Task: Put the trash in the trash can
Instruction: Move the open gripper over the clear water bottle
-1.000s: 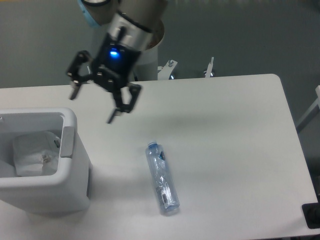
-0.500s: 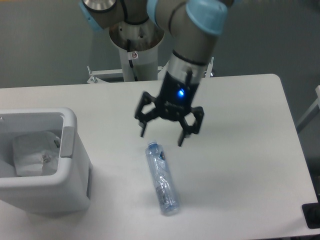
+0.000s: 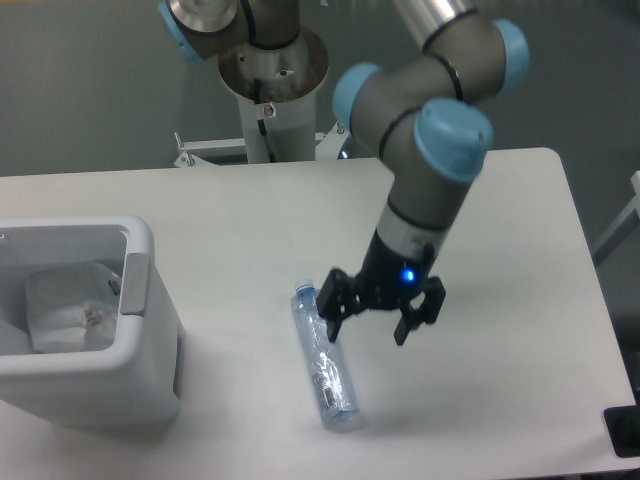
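Note:
A crushed clear plastic bottle (image 3: 326, 368) with a blue cap lies on the white table, cap end pointing toward my base. My gripper (image 3: 368, 332) hangs open just right of the bottle's upper half, its left finger close to or over the bottle, nothing held. The white trash can (image 3: 140, 345) stands at the left edge. Inside it lies a crinkled clear plastic bag (image 3: 66, 305) with a small label.
The arm's grey and blue links reach down from the round base (image 3: 272, 70) at the back of the table (image 3: 500, 250). A dark object (image 3: 622, 432) sits at the front right corner.
The gripper has swung from above the trash can's far side across the table, then come forward and down to the right side of the bottle. The bottle and bag have not moved.

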